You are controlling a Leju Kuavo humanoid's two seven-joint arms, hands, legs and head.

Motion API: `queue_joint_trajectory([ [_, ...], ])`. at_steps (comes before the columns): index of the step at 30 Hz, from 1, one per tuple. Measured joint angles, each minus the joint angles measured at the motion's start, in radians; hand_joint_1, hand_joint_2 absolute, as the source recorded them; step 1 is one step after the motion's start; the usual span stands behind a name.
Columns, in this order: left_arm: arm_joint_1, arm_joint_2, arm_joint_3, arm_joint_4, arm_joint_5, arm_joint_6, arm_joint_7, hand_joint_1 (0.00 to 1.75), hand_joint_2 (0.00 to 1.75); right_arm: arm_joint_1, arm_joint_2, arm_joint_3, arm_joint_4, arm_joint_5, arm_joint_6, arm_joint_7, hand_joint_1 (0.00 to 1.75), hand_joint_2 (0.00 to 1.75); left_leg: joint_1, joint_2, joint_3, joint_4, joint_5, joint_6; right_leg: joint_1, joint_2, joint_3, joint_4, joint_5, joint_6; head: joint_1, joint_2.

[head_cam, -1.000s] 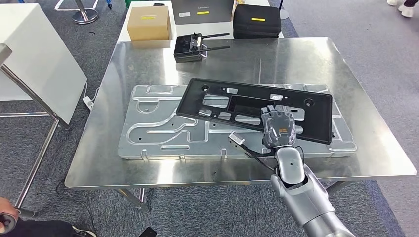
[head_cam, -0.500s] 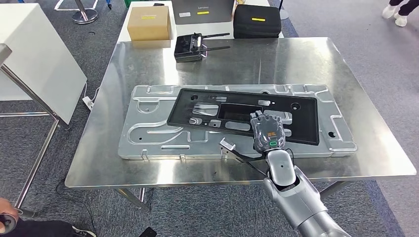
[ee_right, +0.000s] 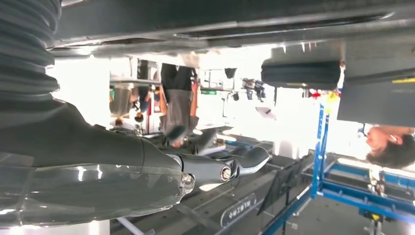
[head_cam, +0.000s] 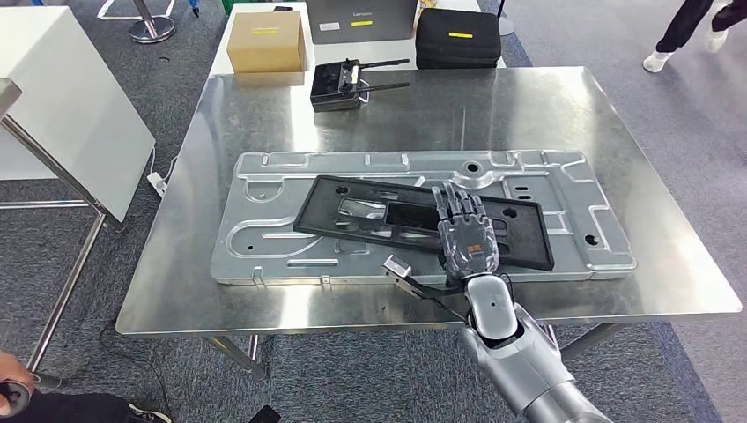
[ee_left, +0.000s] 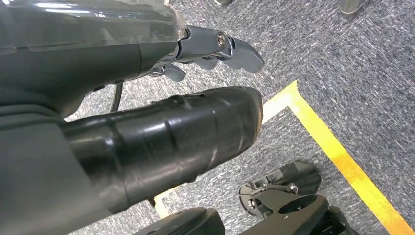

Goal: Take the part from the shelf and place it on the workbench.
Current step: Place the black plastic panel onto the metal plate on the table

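Note:
The part, a long black plastic frame [head_cam: 352, 211] with cut-outs, lies nearly flat on the stamped silver plate [head_cam: 264, 238] that covers the middle of the steel workbench [head_cam: 493, 106]. My right hand [head_cam: 464, 236] is over the frame's near edge towards its right end, fingers [head_cam: 454, 204] stretched out and spread across the black plastic. In the right wrist view a finger [ee_right: 244, 164] reaches out straight with nothing in it. My left hand [ee_left: 215, 46] hangs over grey carpet in the left wrist view, empty, its fingers loosely extended.
At the workbench's far edge stand a cardboard box [head_cam: 264, 40], a black remote with antennas [head_cam: 339, 85] and a black case [head_cam: 458, 35]. A white table [head_cam: 62, 97] stands to the left. A person's legs [head_cam: 683, 31] pass at the far right.
The black frame has come down from a raised tilt to lie almost flat on the plate, shifted left. My right hand followed it and its fingers have spread out.

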Motion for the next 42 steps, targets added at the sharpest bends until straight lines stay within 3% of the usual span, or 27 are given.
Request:
queue_joint_trajectory([
  [12,0.003,0.0,0.0,0.0,0.015,0.003,-0.003,0.0,0.0,0.028,-0.001,0.003,0.008,0.025,-0.023,0.023,0.0,0.0,0.0,0.0,0.0,0.0,0.0,0.0,0.0,0.0,0.0,0.0,0.0,0.0,0.0,0.0],
  [21,0.011,0.0,0.0,0.0,0.04,0.012,-0.015,0.0,0.0,0.055,-0.057,0.003,-0.106,0.035,0.004,0.019,0.0,0.0,0.0,0.0,0.0,0.0,0.0,0.0,0.0,0.0,0.0,0.0,0.0,0.0,0.0,0.0],
  [30,0.024,0.001,0.01,0.0,0.07,0.025,-0.033,0.0,0.0,0.122,-0.186,0.003,-0.336,0.018,0.081,0.001,0.0,0.0,0.0,0.0,0.001,0.0,0.0,0.0,-0.001,0.0,0.0,-0.001,0.0,0.0,0.0,0.0],
  [40,0.05,0.01,0.043,0.0,0.12,0.041,-0.063,0.0,0.0,0.17,-0.438,0.002,-0.573,-0.2,0.396,-0.032,0.0,0.0,-0.002,0.0,0.001,0.0,-0.001,0.001,-0.002,0.001,0.0,-0.001,0.0,0.001,0.0,0.0],
  [42,0.052,0.011,0.052,0.0,0.128,0.042,-0.069,0.0,0.0,0.183,-0.477,-0.002,-0.612,-0.248,0.399,-0.037,0.0,0.87,-0.002,0.0,0.001,0.0,-0.001,0.001,-0.002,0.0,0.0,-0.001,0.0,0.001,0.0,0.0],
])
